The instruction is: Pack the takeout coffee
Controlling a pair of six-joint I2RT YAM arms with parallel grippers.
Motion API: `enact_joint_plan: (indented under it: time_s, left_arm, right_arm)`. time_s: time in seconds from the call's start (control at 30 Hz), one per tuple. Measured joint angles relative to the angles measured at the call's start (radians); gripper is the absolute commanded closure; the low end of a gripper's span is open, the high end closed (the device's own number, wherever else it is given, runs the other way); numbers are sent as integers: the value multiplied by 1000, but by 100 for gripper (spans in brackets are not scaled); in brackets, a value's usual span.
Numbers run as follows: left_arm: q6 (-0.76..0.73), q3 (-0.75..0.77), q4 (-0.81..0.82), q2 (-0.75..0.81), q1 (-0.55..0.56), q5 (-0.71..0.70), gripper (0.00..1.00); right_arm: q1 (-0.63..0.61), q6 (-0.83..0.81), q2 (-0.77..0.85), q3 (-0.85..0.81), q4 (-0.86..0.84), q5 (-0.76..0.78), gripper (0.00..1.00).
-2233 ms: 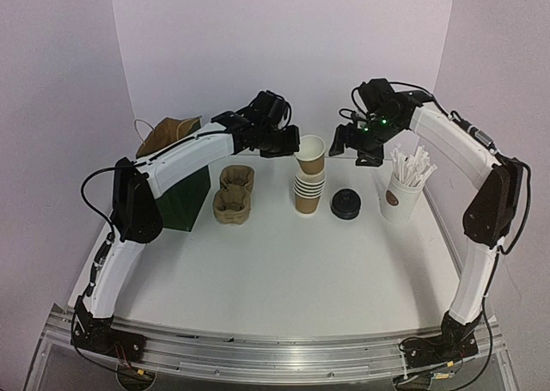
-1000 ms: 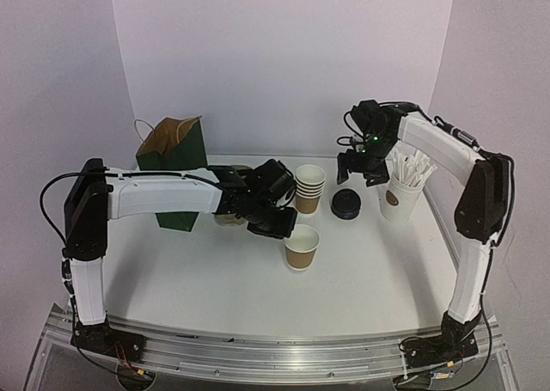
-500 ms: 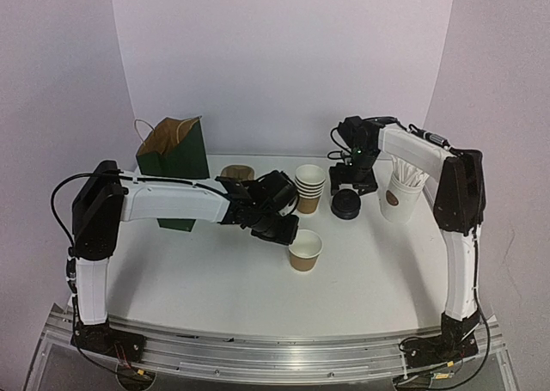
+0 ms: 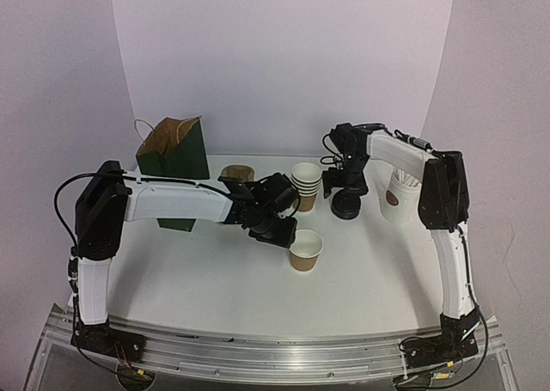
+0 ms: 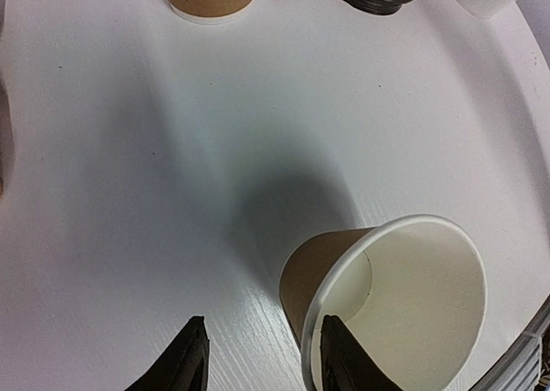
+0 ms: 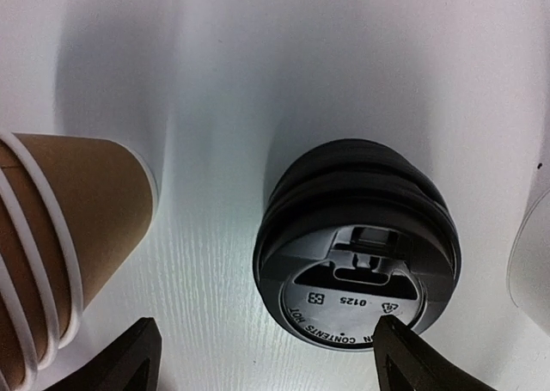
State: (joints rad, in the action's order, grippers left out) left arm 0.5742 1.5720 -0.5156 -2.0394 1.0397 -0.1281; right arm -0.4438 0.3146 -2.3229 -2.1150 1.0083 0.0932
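With the lidless cup (image 4: 305,249) standing mid-table (image 4: 215,279) just beside my parted, empty left gripper (image 5: 262,361), I keep the wide-open right gripper (image 6: 266,357) off-centre above the black lids (image 6: 357,236), aiming to pinch only the top one.

The near half of the bench (image 4: 215,296) lies open to you, in front of the single cup (image 4: 305,249). Behind it the row is tight: cup stack (image 4: 307,186), black lids (image 4: 346,205) and the white cup of sticks (image 4: 397,198) leave only narrow gaps. The green bag (image 4: 174,159) walls off the far left.
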Motion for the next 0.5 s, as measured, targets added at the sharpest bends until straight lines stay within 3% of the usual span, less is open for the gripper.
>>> enact_joint_plan:
  time_s: [0.5]
  left_arm:
    - [-3, 68, -59, 20, 0, -69, 56]
  right_arm:
    - [0, -32, -45, -101, -8, 46, 6]
